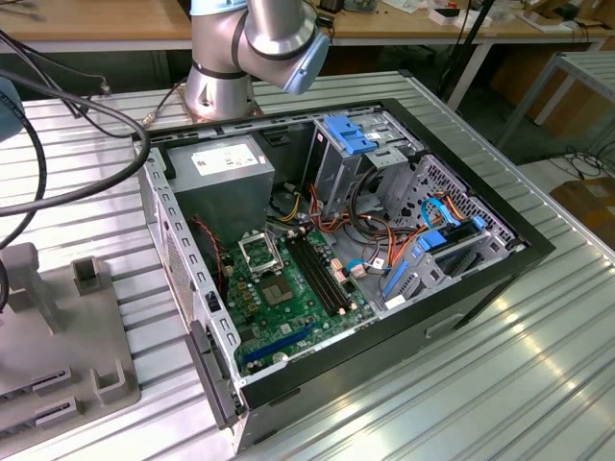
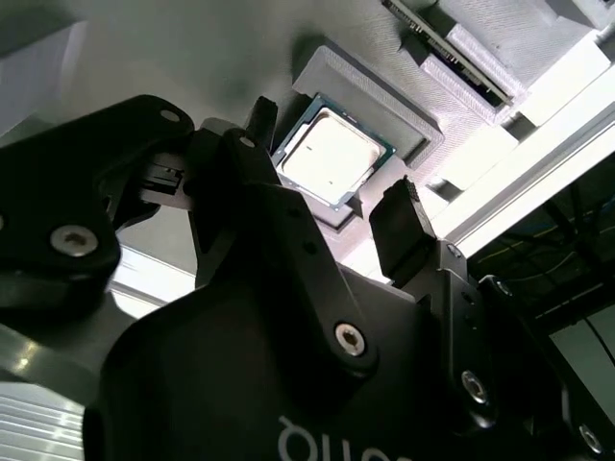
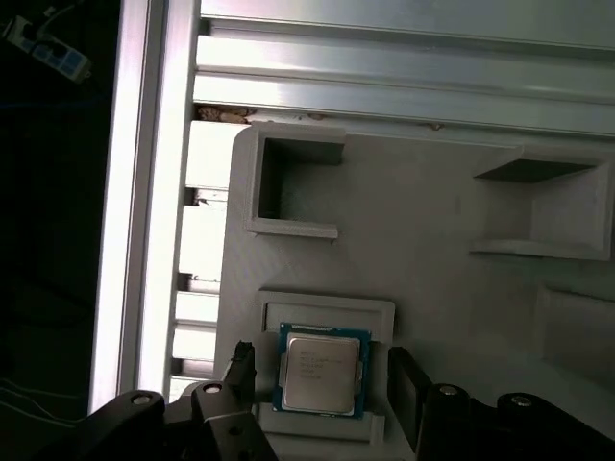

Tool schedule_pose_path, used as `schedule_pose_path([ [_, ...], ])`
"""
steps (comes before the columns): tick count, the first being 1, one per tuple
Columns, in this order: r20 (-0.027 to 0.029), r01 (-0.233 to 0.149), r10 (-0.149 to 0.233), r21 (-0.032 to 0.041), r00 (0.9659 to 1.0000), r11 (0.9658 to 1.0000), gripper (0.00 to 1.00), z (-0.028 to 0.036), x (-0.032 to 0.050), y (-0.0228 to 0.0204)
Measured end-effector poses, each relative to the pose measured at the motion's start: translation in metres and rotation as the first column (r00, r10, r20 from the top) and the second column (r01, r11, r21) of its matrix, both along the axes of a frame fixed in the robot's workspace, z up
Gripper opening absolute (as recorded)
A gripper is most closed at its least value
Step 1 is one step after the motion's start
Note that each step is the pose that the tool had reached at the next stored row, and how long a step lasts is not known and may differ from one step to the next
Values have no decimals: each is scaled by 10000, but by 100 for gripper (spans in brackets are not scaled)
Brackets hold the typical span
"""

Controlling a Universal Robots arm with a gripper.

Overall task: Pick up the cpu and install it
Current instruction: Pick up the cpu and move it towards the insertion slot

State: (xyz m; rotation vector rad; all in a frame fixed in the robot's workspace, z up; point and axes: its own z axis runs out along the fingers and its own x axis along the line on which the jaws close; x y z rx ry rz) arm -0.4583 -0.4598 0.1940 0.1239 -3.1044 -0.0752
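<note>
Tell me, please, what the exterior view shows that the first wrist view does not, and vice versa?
Exterior view: the open black computer case, its green motherboard with the black square metal-framed socket, and the silver robot arm. First wrist view: the thin square silvery-grey cpu lying in its recess, with the open black claw straddling it, clear of its edges. Both: the grey moulded plastic holder and the ribbed metal table.

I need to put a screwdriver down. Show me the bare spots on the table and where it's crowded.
Bare: the ribbed table on the exterior view's right of the computer case, and the strip between the case and the grey tray. Crowded: inside the case, packed with the motherboard and cables; the tray's nest, where the open gripper straddles the cpu.
</note>
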Motion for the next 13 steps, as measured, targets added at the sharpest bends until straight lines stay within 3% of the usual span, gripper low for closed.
schedule_pose_path([
  [2, 1, 2, -2, -1, 10000, 10000, 67, -31, -1, 2],
  [3, 2, 5, -5, -36, 10000, 10000, 67, -40, -2, 4],
  [13, 2, 3, -3, -47, 10000, 10000, 65, -40, -1, 7],
])
